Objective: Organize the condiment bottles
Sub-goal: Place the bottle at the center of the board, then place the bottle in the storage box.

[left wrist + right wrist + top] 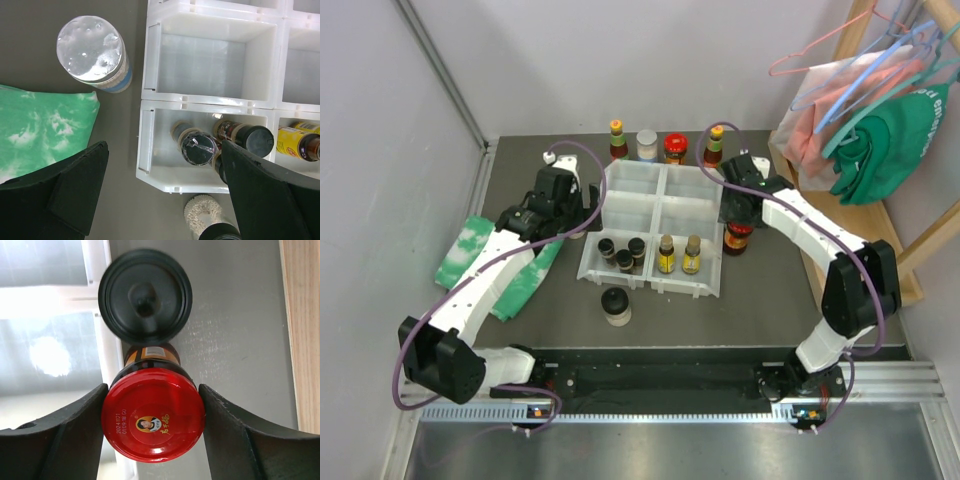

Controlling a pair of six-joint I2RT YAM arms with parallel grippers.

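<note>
Condiment bottles stand partly in the white tray, partly on the bench behind it. Right claw, the nearer, grips the upright red-lidded jar just right of the tray; left claw gapes wide, empty.

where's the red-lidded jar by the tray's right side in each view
top external: red-lidded jar just right of the white tray.
left wrist: not in it.
right wrist: the jar sits lower centre, below a black-capped bottle.
shared landmark: the white tray, in all three views.
</note>
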